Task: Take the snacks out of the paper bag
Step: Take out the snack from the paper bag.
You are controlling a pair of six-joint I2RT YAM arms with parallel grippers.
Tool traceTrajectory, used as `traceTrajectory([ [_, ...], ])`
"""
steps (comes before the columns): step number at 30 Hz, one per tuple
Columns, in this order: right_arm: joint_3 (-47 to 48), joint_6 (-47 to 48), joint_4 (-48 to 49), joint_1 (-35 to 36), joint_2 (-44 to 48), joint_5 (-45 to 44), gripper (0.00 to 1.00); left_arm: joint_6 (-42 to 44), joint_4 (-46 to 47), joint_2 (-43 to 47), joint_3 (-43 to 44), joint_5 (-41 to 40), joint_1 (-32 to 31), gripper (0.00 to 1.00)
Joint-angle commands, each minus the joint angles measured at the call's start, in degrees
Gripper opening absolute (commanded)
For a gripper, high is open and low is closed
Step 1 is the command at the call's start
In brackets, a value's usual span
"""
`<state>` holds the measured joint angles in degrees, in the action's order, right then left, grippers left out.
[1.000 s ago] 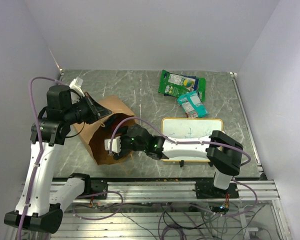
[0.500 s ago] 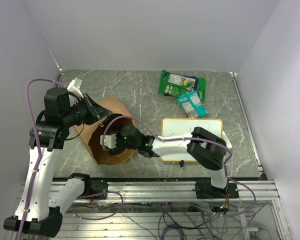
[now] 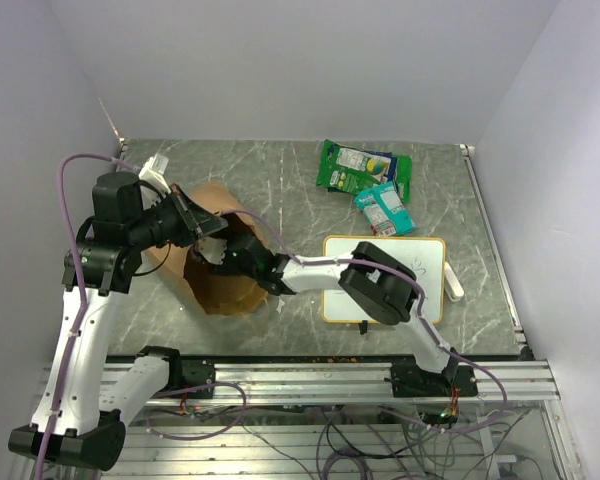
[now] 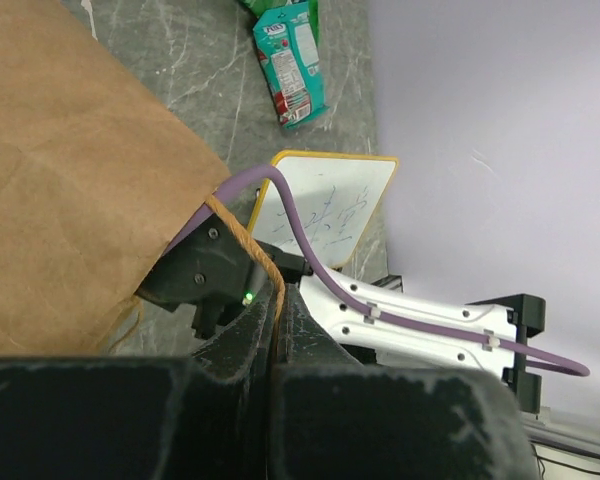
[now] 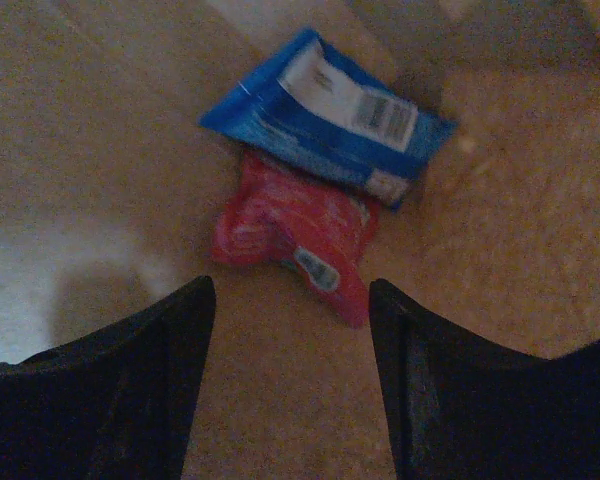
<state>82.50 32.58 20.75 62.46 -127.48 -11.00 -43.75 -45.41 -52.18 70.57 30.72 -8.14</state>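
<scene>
The brown paper bag (image 3: 218, 285) lies on its side at the left, mouth toward the right arm. My left gripper (image 4: 277, 300) is shut on the bag's tan string handle (image 4: 252, 232) and holds the mouth up. My right gripper (image 5: 292, 300) is deep inside the bag and open, hidden by the paper in the top view. Just ahead of its fingertips (image 5: 195, 315) lie a pink-red packet (image 5: 295, 235) and, behind it, a blue packet (image 5: 325, 115). Outside the bag, a green bag (image 3: 355, 168) and a teal pouch (image 3: 385, 210) rest at the back right.
An orange-framed whiteboard (image 3: 390, 262) lies right of the paper bag, under the right arm's forearm (image 3: 320, 270). A small white object (image 3: 452, 287) sits at its right edge. The purple cable (image 4: 310, 240) runs over the bag's mouth.
My right arm has pushed further left, and its gripper has gone from the bag's mouth deep inside. The left gripper keeps its hold on the handle, lifted slightly.
</scene>
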Motion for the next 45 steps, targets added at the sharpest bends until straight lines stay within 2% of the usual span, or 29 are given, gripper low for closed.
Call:
traceTrajectory([
  [1, 1.61, -6.35, -0.68, -1.44, -2.50, -1.91, 0.63, -0.36, 1.29, 1.43, 0.42, 1.43, -0.21, 0.07],
  [9, 2.44, -1.85, 0.09, -1.32, -1.86, 4.40, 0.63, -1.54, 1.80, 2.53, -1.47, 2.02, -0.21, 0.07],
  [13, 1.89, -1.54, 1.70, -0.69, -0.92, 8.87, 0.72, -0.95, 0.57, 1.64, -1.13, 2.50, -0.21, 0.07],
  [16, 4.46, -2.68, 2.06, 0.14, -2.82, 4.01, 0.77, -0.84, 0.29, 0.94, -0.91, 3.56, -0.21, 0.07],
  [20, 9.27, -5.42, 0.27, 0.19, -5.89, 0.09, 0.79, -0.52, -0.60, 0.76, -0.78, 4.29, -0.21, 0.07],
  [24, 12.62, -7.55, -1.37, 0.40, -7.28, -0.97, 0.79, -0.45, -0.63, 0.67, -1.12, 5.43, -0.21, 0.07],
  [29, 15.88, -9.39, -5.39, 0.18, -10.56, -6.41, 0.78, 0.68, -2.78, 0.46, 0.65, 4.69, -0.21, 0.07],
  [33, 14.43, -10.79, -5.92, -0.18, -10.69, -5.85, 0.69, 1.61, -5.02, 0.62, 2.07, 3.62, -0.21, 0.07],
  [36, 15.77, -10.37, -7.25, -0.28, -11.82, -5.24, 0.54, 1.60, -5.52, 0.98, 2.21, 3.34, -0.21, 0.07],
  [39, 17.64, -9.32, -8.51, -0.30, -12.56, -5.12, 0.44, 2.20, -6.82, 1.08, 2.77, 3.02, -0.21, 0.07],
  [45, 16.77, -8.55, -9.33, -0.28, -9.87, -2.47, 0.19, 3.51, -9.25, 1.02, 4.62, 1.21, -0.21, 0.07],
])
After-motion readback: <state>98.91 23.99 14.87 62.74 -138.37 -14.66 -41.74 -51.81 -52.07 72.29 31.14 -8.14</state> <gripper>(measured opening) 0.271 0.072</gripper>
